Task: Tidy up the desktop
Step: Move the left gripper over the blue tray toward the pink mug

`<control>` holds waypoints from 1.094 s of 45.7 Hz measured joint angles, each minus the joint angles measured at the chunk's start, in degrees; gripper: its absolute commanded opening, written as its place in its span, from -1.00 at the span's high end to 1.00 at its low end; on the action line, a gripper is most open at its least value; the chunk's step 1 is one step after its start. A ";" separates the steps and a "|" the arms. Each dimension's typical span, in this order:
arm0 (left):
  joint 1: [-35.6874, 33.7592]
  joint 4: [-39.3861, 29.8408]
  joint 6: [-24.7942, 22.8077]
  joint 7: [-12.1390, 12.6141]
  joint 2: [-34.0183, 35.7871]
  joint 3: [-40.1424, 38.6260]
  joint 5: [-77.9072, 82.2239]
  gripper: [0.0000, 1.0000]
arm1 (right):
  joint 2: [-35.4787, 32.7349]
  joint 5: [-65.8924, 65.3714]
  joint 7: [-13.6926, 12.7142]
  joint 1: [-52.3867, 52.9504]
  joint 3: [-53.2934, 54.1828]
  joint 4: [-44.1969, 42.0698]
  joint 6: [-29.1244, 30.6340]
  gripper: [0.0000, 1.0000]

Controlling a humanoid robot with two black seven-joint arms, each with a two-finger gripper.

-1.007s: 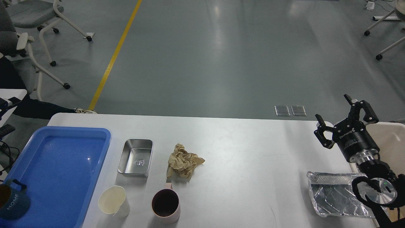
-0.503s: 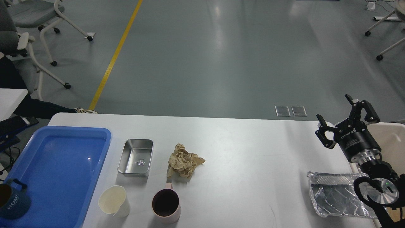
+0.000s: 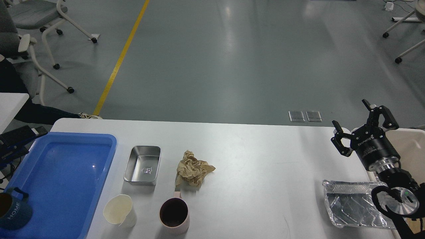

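The white desk [image 3: 265, 172] fills the lower part of the head view, its far edge running across the middle of the picture with grey floor beyond it. On its left end lies a blue tray [image 3: 99, 186], and in the tray's near left corner stands a dark blue mug [image 3: 13, 212] with the word HOME on its side. Just to the right of the tray sits a shallow metal tin [image 3: 142, 165], open side up and apart from the tray's rim. Right of the tin lies a crumpled wad of brown paper [image 3: 193, 169]. Nearer than these, a cream cup [image 3: 119, 210] and a pink mug [image 3: 174, 215] with a dark inside stand side by side, apart from one another; the pink mug's handle points away towards the paper. At the desk's near right corner rests a silver foil container [image 3: 352, 207], partly hidden by the black right arm that rises over it. The right hand [image 3: 353, 124] hangs above the desk's far right corner with its two fingers spread wide apart and nothing between them. Behind it a beige bin [image 3: 411, 146] shows at the picture's right edge. The left hand is partly in view, a dark flat shape at the left edge beside the tray
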 measured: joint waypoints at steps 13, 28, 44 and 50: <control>-2.82 -2.03 -0.60 0.17 -8.32 0.11 6.86 -0.96 | -0.21 0.00 0.00 -0.11 -0.07 0.05 0.01 -1.00; -8.06 -4.04 -7.06 0.17 -10.61 2.98 7.39 -0.96 | 0.07 0.00 0.00 -0.02 -0.05 0.07 0.01 -1.00; -24.60 -3.93 -8.94 1.87 -18.38 20.44 10.98 -0.95 | -0.13 0.00 0.00 -0.15 -0.10 0.04 0.01 -1.00; -30.76 -3.77 -8.40 2.41 -22.30 29.34 13.52 -0.95 | -0.23 0.00 0.00 -0.16 -0.10 0.08 0.01 -1.00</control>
